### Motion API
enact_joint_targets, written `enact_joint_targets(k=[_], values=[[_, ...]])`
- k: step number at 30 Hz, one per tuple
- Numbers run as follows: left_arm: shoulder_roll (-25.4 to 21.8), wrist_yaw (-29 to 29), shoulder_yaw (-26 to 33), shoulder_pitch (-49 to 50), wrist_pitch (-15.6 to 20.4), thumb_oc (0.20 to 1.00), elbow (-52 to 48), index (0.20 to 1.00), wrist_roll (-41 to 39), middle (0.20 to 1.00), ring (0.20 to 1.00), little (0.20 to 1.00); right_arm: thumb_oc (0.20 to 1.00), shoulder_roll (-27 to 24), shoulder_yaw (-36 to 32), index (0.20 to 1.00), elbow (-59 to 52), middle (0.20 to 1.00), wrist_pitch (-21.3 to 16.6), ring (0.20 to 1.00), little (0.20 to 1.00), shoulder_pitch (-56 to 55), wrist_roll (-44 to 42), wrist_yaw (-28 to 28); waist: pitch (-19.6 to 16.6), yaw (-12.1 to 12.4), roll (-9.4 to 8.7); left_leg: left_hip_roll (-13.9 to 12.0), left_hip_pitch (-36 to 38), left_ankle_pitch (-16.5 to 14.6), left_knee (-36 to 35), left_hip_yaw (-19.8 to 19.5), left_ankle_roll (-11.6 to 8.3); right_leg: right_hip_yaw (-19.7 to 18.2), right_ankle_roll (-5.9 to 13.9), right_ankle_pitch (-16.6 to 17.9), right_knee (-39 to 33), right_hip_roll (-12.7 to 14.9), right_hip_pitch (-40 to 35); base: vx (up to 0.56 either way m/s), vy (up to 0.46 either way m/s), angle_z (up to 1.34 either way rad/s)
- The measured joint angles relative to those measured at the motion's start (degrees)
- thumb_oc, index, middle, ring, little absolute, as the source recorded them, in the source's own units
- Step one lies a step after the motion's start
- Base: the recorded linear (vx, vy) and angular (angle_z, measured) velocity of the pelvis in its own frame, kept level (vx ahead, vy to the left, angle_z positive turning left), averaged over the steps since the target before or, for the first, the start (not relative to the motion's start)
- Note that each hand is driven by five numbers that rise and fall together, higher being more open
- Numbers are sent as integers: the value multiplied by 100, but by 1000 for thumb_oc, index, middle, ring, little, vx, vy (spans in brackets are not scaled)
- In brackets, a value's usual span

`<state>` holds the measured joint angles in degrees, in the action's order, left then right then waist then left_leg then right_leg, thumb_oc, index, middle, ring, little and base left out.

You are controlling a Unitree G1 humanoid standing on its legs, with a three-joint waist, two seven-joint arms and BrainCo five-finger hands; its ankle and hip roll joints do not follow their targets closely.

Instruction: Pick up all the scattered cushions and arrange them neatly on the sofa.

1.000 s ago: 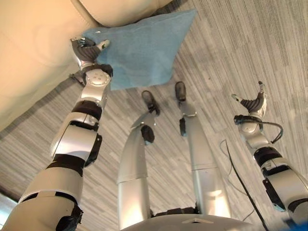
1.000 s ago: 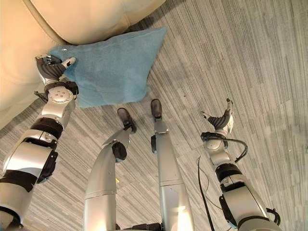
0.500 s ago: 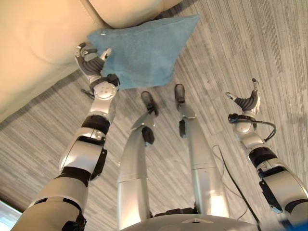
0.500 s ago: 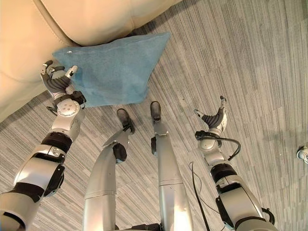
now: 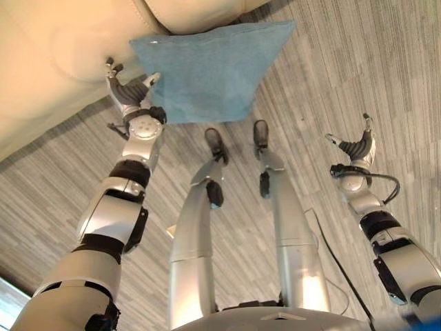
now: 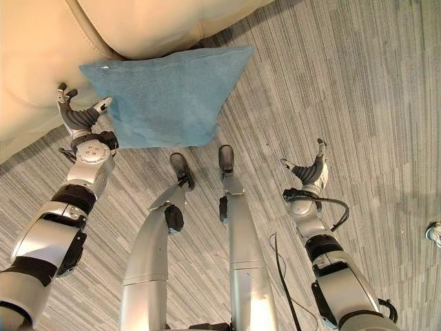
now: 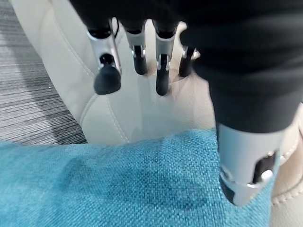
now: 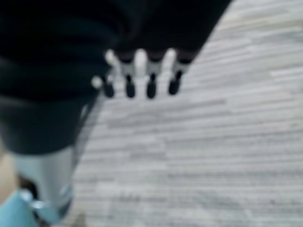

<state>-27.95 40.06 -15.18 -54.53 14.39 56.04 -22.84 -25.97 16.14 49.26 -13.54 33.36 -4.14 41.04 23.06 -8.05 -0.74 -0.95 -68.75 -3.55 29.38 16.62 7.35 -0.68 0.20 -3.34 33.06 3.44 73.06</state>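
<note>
A blue cushion (image 5: 207, 69) lies on the floor, its far edge tucked against the front of the beige sofa (image 5: 62, 55). My left hand (image 5: 131, 93) is open just beside the cushion's left corner, not gripping it. In the left wrist view its fingers (image 7: 137, 56) point straight at the sofa (image 7: 142, 113), and the thumb hangs over the cushion (image 7: 118, 184). Far to the right, my right hand (image 5: 355, 146) is open above the carpet, holding nothing, with its fingers (image 8: 142, 71) spread straight.
Grey striped carpet (image 6: 358, 83) covers the floor in front of the sofa (image 6: 41, 55). A small white object (image 6: 434, 234) lies at the far right edge of the right eye view.
One second ago my left hand was open beside the cushion's left corner. It has drawn back slightly to the side. The cushion stays against the sofa. The right hand barely moved.
</note>
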Motion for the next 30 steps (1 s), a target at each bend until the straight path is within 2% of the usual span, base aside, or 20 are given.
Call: enact_joint_targets(k=[5, 10, 12, 14, 18, 26, 27, 30], values=[[18, -16, -189, -72, 32, 1000, -48, 1000, -14, 1000, 1000, 1000, 1000, -4, 9, 1000, 5, 1000, -49, 1000, 1000, 4, -3, -44, 0, 44, 1, 15, -82, -10, -36, 8, -41, -14, 39, 13, -49, 8, 79, 0, 0, 0], [176, -103, -185, 77, 225, 1000, -438, 1000, -26, 1000, 1000, 1000, 1000, 1, 27, 1000, -86, 1000, -44, 1000, 1000, -18, 28, -45, 3, 92, 2, 69, -201, 37, -100, -4, -57, -7, 66, 40, -43, 55, 213, 6, -29, 4], [255, -351, -305, 131, 194, 1000, -467, 1000, -16, 1000, 1000, 1000, 1000, 21, 48, 1000, -123, 1000, -45, 1000, 1000, -16, 55, -47, 6, 97, -1, 89, -201, 78, -133, -9, -12, -4, 64, 56, -53, 71, 216, -6, -45, 4], [520, -662, -685, 132, 91, 1000, -461, 1000, 10, 1000, 1000, 1000, 1000, 27, 86, 1000, -169, 1000, -50, 1000, 1000, 1, 107, -47, 9, 50, -4, 100, -202, 92, -149, -10, 11, -3, 83, 70, -107, 81, 190, -19, -60, 0], [707, -638, -768, 16, 87, 1000, -454, 1000, 260, 1000, 1000, 1000, 1000, 27, 134, 1000, -294, 1000, -63, 1000, 1000, 13, 163, -38, 14, -37, -14, 111, -200, 92, -152, -34, 12, 1, 87, 70, -105, 86, 169, -12, -52, -1], [681, -566, -811, -170, -17, 1000, -323, 1000, 491, 1000, 1000, 1000, 1000, 11, 182, 1000, -349, 1000, -66, 1000, 1000, 13, 274, -17, 15, -68, -16, 102, -207, 94, -127, -83, 12, 11, 81, 65, -101, 67, 174, -9, -42, 0], [682, -498, -845, -299, -40, 200, -170, 200, 591, 200, 200, 200, 1000, 5, 241, 1000, -349, 1000, -80, 1000, 1000, 12, 280, 4, 15, -78, -16, 102, -236, 93, -101, -112, 12, 33, 77, 62, -90, 68, 186, 2, -48, 5], [625, -342, -829, -429, -56, 200, -77, 200, 649, 200, 200, 200, 1000, 18, 254, 1000, -339, 1000, -148, 1000, 1000, 5, 316, 17, 15, -88, -18, 111, -256, 95, -113, -127, 11, 54, 76, 62, -99, 75, 202, -3, -8, 1]])
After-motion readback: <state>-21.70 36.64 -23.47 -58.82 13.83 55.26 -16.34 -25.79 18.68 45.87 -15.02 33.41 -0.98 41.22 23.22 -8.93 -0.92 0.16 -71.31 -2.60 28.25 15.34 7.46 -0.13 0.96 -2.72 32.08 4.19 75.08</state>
